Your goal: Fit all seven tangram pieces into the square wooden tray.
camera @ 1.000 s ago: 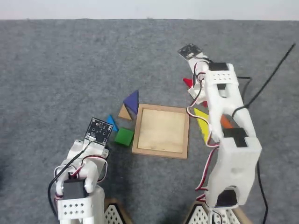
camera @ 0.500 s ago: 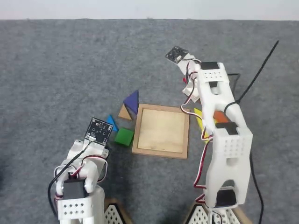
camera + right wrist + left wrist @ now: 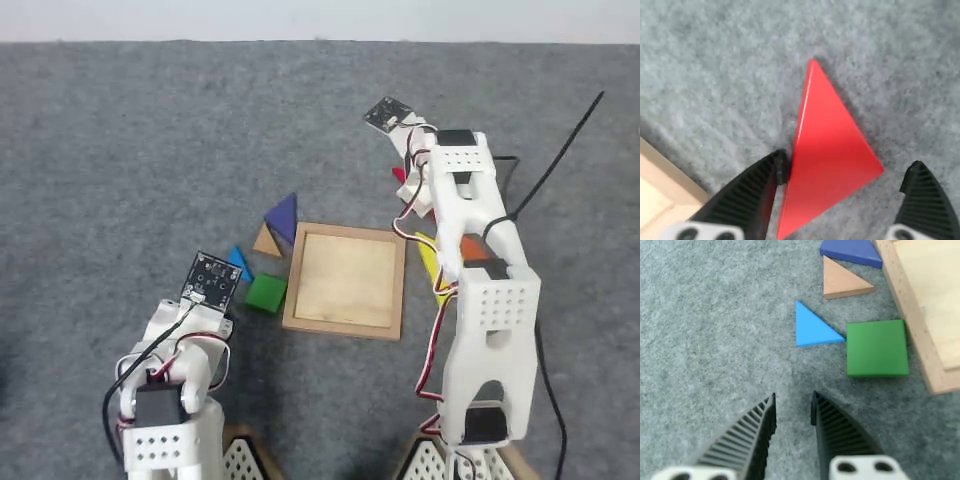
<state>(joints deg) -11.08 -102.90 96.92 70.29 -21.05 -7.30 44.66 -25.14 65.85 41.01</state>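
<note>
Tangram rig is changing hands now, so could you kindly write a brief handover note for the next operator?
Left gripper: fingers slightly apart, empty, short of the green square.
Right gripper: open, straddling the red triangle on the carpet.
Tray empty. Blue triangle, tan triangle, navy triangle lie on the left arm's side; yellow piece, orange piece by the right arm.
Done: nothing placed. Left: all seven.

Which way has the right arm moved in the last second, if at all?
Yes: the right arm swung left in the high view, closer to the tray's right edge.
</note>
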